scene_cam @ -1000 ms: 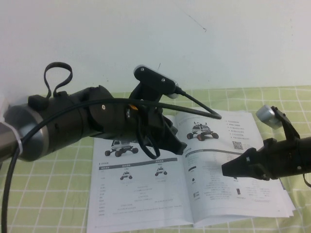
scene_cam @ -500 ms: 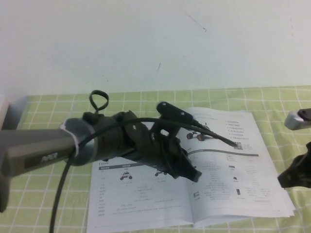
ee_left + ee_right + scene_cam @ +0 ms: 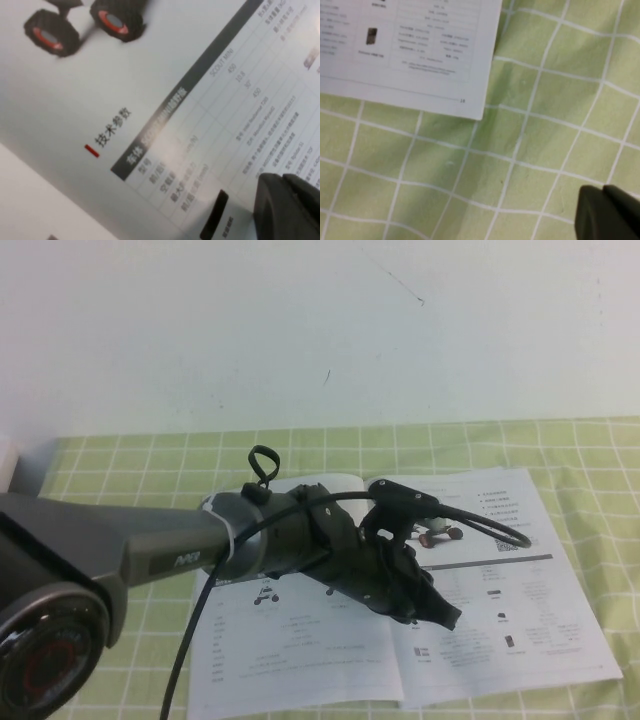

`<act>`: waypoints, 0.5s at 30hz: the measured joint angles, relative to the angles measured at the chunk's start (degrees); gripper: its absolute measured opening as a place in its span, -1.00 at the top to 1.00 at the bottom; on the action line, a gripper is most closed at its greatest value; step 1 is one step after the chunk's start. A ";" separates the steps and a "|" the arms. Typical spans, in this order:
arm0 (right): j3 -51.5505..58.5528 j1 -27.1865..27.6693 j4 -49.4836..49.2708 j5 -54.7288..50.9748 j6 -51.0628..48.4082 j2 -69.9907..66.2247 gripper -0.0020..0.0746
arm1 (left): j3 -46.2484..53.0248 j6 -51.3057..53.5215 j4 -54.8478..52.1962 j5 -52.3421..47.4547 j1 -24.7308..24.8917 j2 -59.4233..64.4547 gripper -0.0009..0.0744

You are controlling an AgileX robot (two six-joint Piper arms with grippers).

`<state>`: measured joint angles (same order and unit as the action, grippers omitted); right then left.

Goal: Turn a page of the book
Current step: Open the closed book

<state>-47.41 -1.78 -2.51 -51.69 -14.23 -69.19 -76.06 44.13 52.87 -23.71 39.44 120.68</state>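
The book (image 3: 510,590) lies open and flat on the cloth, its white pages showing rover photos and grey tables. My left arm reaches across it from the left. My left gripper (image 3: 445,618) is shut and empty, low over the right-hand page just right of the spine. In the left wrist view the gripper (image 3: 286,202) hovers close over the page's table (image 3: 200,115), below the rover wheels (image 3: 85,25). My right gripper (image 3: 606,212) is shut and empty over bare cloth, off the book's corner (image 3: 420,55). The right arm is out of the high view.
A green checked tablecloth (image 3: 120,470) covers the table, and a white wall rises behind it. A pale object (image 3: 6,465) stands at the far left edge. The left arm's cable (image 3: 480,525) loops over the right page.
My left arm has swung right, its gripper moving from the spine onto the right page. My right arm has drawn back to the right, out of the high view.
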 joint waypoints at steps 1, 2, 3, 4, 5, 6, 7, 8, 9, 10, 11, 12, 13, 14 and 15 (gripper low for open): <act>0.00 0.00 0.00 -0.57 0.40 1.49 0.95 | -0.10 0.00 0.12 0.00 0.31 0.00 0.99; 0.00 0.00 -0.12 -1.09 0.70 2.93 0.95 | -0.10 0.00 0.25 0.14 0.61 0.02 0.99; 0.00 0.00 -0.12 -1.80 0.82 4.32 0.95 | -0.23 0.00 0.33 0.55 1.16 0.12 0.99; 0.00 0.00 -0.21 -2.50 0.82 5.39 0.95 | -0.35 0.00 0.50 0.67 1.74 0.12 0.99; 0.00 0.00 -0.21 -2.96 0.93 6.59 0.95 | -0.49 0.00 0.49 0.67 2.30 0.23 0.99; 0.00 0.00 -0.50 -3.32 0.90 7.57 0.95 | -0.74 0.00 0.72 0.45 2.67 0.23 0.99; 0.00 0.00 -0.77 -3.60 0.90 8.35 0.94 | -0.85 0.00 0.84 -0.24 3.06 0.09 0.99; 0.09 0.00 -0.98 -3.72 0.90 8.69 0.91 | -0.95 0.00 0.94 -0.73 3.16 -0.30 0.99; 0.09 0.00 -1.32 -3.72 0.90 8.94 0.86 | -0.95 0.00 0.94 -0.70 3.17 -0.67 0.99; 0.09 0.00 -1.79 -3.21 0.90 9.04 0.78 | -0.82 0.00 0.68 -1.19 3.29 -1.22 0.99; 0.09 0.00 -2.27 -2.48 0.90 8.89 0.69 | -0.54 0.00 0.29 -1.82 3.29 -1.89 0.99; 0.09 0.00 -2.91 -1.27 0.90 8.64 0.57 | -0.27 0.00 -0.14 -2.11 3.29 -2.59 0.99; 0.09 0.00 -3.59 0.28 0.90 8.17 0.43 | -0.15 0.00 -0.68 -2.23 3.29 -3.78 0.99; 0.09 0.00 -4.32 2.01 0.62 7.65 0.31 | 0.12 0.00 -1.44 -2.10 3.18 -5.35 0.99; 0.09 0.00 -5.35 3.76 0.15 6.74 0.16 | 0.21 0.00 -1.75 -1.84 3.05 -7.23 0.99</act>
<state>-47.32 -1.78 -7.86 -47.92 -14.08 -62.46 -75.85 44.13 51.12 -25.55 42.48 113.46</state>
